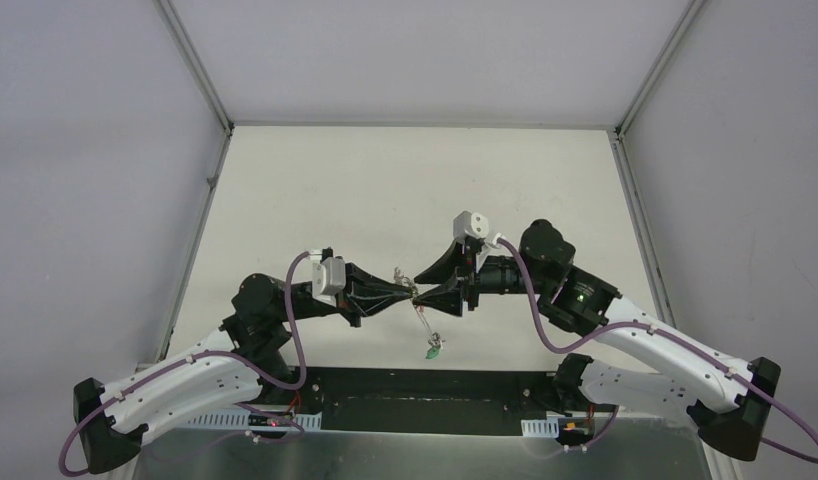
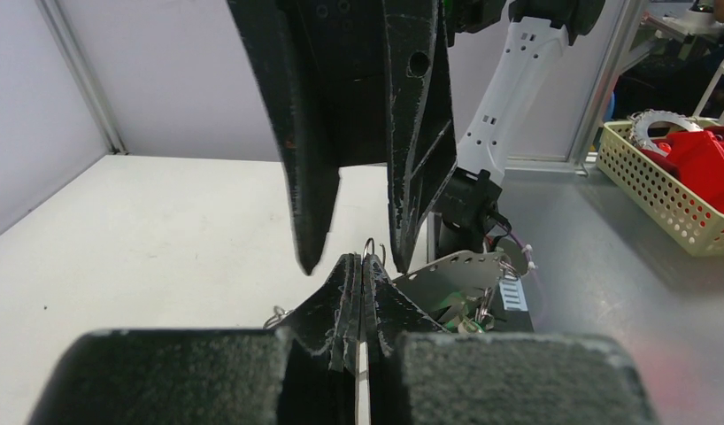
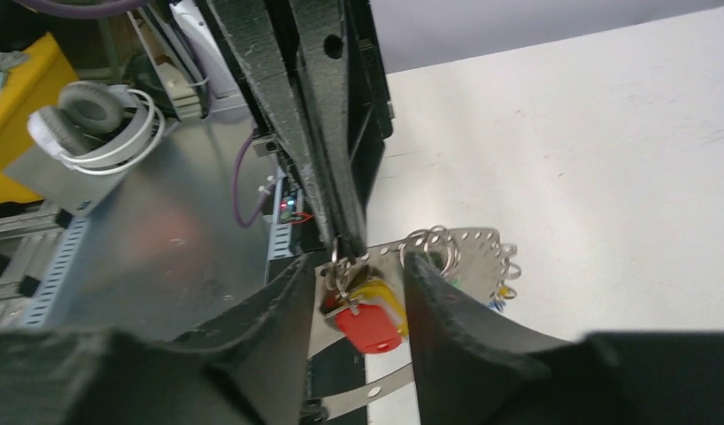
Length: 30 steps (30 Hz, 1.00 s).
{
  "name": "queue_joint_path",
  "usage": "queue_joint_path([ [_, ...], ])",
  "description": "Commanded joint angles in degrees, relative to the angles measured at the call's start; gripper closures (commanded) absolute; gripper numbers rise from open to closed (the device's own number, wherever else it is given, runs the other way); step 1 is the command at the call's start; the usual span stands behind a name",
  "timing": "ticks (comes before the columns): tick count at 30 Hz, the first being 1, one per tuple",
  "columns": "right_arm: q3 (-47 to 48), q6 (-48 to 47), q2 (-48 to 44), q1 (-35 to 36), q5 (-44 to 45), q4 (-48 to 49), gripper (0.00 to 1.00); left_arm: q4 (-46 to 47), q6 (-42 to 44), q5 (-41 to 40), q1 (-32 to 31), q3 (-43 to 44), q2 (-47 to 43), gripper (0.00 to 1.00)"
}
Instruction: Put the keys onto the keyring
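Two arms: we see them meet tip to tip over the white tabletop [image 1: 405, 180], towards its near side.
Left gripper: the black two-finger left gripper [image 2: 361, 263] is closed, its tips pinched on a small silver wire split ring [image 3: 335, 257] that pokes out between them.
Right gripper: the black two-finger right gripper [image 3: 357, 262] stands partly open, one finger on either side of the left gripper's tips. We see a gap on both sides and nothing in its grasp.
Keys: the key with a red plastic head [image 3: 367, 326] and the key with a yellow plastic head [image 3: 383, 290] hang just under the split ring, between the right gripper's fingers, with red in front of yellow. In the top view a green tag [image 1: 435, 350] dangles lowest of the bundle.
Keyring: the thin flat grey metal band keyring [image 3: 478, 243], pierced with a row of holes, hangs in the air just behind the red and yellow keys and curves down below them. Several small wire rings [image 3: 427, 237] sit along it. We cannot tell whether the pinched split ring passes through the band.
Surroundings: a pale yellow perforated basket [image 2: 650, 199] sits off to the side in the left wrist view. White-and-grey headphones [image 3: 93, 115] lie on a metal bench in the right wrist view.
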Motion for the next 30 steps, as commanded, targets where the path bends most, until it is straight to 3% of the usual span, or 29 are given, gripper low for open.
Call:
queue_joint_path([
  [1,-0.84,-0.17,-0.94,0.29,1.28,1.1,0.51,5.51,-0.38,0.22,0.13,0.17,-0.85,1.0],
  [4,-1.09,-0.05,-0.86,0.25,1.21,1.16,0.54,5.21,-0.21,0.22,0.14,0.34,-1.03,1.0],
  [9,-1.25,0.0,-0.67,0.19,1.04,1.21,0.84,5.05,0.1,0.0,0.12,0.43,-1.21,1.0],
  [11,-1.26,-0.1,-0.74,0.25,1.18,1.21,0.91,4.87,0.1,-0.05,0.17,0.52,-1.25,1.0],
  [15,-1.34,0.25,-1.27,0.18,1.6,1.98,0.91,4.5,-0.11,0.13,0.13,0.52,-1.18,1.0],
  [18,-1.23,0.65,-1.47,0.23,1.82,2.41,0.71,4.45,-0.3,0.02,0.19,0.35,-1.24,1.0],
  [20,-1.26,0.83,-1.33,0.18,1.37,2.43,0.69,4.42,-0.35,-0.13,0.15,0.35,-1.26,1.0],
  [22,-1.15,1.02,-0.99,0.29,0.99,2.43,0.76,4.41,-0.43,-0.03,0.12,0.35,-1.16,1.0],
  [26,-1.18,1.39,-0.69,0.2,0.82,2.44,0.99,4.41,-0.52,-0.05,0.15,0.27,-1.09,1.0],
  [30,-1.16,1.57,-0.83,0.23,1.0,3.84,1.0,4.03,-0.7,-0.09,0.12,0.04,-1.34,1.0],
])
